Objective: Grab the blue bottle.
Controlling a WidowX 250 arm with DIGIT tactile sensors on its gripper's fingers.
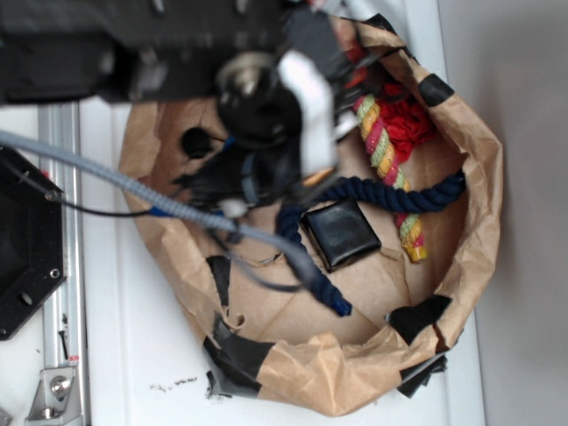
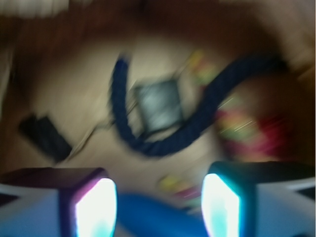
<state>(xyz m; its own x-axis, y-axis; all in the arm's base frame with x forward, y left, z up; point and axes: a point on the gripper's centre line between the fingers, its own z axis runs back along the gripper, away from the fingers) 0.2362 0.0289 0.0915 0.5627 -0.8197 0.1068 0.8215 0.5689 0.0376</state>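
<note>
In the wrist view the tool (image 2: 158,205) stands open, its fingers either side of the blue bottle (image 2: 153,217). The bottle looks light, stiff and slippery plastic, so a squeeze across its body seems best.

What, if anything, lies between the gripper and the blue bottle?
Nothing visible. In the wrist view the blue bottle sits between the fingers of the open gripper; the navy rope lies beyond it.

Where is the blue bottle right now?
In the wrist view the blue bottle sits at the bottom edge, between the pincer fingers, nearer the camera than the navy rope. The exterior view hides it under the arm.
</note>
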